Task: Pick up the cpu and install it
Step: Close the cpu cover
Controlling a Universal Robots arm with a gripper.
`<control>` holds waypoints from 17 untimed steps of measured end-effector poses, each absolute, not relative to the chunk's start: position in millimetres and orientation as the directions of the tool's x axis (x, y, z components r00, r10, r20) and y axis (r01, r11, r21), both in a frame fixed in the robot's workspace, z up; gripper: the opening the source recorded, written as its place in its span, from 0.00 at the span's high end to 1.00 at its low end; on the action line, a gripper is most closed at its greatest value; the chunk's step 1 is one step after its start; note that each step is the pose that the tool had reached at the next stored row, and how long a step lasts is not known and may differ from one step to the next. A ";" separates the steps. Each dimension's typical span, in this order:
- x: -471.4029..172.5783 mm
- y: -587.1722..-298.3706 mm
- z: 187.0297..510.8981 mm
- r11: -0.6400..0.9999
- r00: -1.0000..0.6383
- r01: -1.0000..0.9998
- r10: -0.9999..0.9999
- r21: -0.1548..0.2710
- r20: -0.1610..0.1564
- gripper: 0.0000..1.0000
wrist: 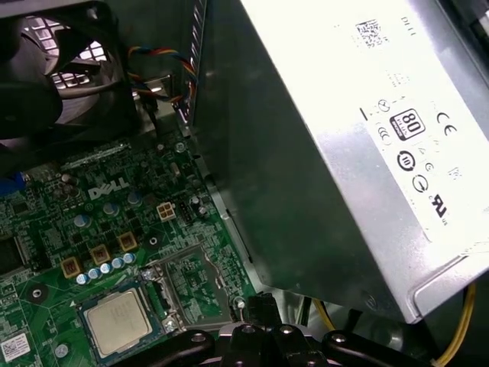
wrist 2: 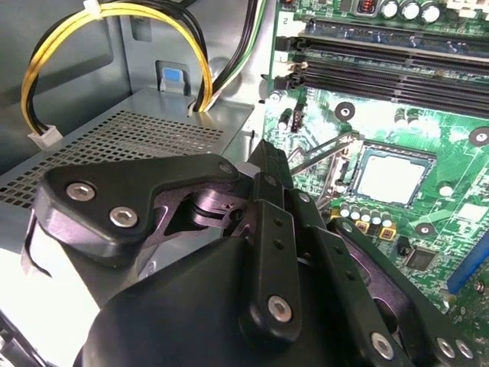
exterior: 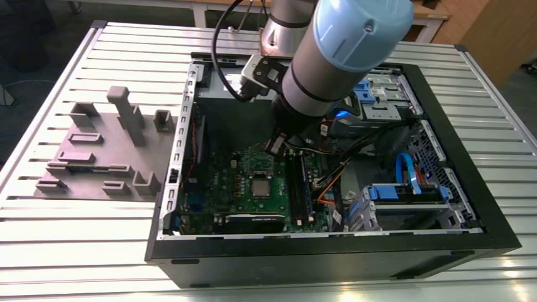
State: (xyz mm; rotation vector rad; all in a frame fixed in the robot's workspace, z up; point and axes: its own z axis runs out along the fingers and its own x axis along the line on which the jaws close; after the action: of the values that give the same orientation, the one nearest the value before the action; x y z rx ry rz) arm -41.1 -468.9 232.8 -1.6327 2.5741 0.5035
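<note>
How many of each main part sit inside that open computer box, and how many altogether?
Green motherboard: 1
Silvery cpu, lying in its socket: 1
Metal power supply: 1
Black fan: 1
Total: 4

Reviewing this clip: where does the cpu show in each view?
Exterior view: cpu in the socket, mid-board inside the open case.
Second wrist view: cpu in the socket beside the round capacitors.
First wrist view: cpu in the socket beside those capacitors.
Shared landmark: green motherboard.
</note>
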 end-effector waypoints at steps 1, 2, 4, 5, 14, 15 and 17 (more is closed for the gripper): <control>-41.3 -469.0 232.9 0.389 -0.440 -0.888 -0.872 0.243 -0.214 0.89; -41.6 -469.1 232.9 0.389 -0.440 -0.889 -0.872 0.243 -0.214 0.89; -41.9 -469.3 233.0 0.389 -0.440 -0.889 -0.872 0.243 -0.212 0.89; -42.1 -469.4 233.0 0.389 -0.440 -0.889 -0.872 0.242 -0.212 0.89; -42.8 -469.8 237.2 0.389 -0.440 -0.889 -0.872 0.242 -0.213 0.89; -42.9 -469.9 237.5 0.389 -0.440 -0.889 -0.872 0.242 -0.212 0.89; -43.1 -470.1 237.9 0.389 -0.440 -0.889 -0.873 0.242 -0.212 0.89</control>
State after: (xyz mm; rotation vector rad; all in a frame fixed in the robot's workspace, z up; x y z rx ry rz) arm -43.1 -470.1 237.9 -1.6345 2.5761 0.4992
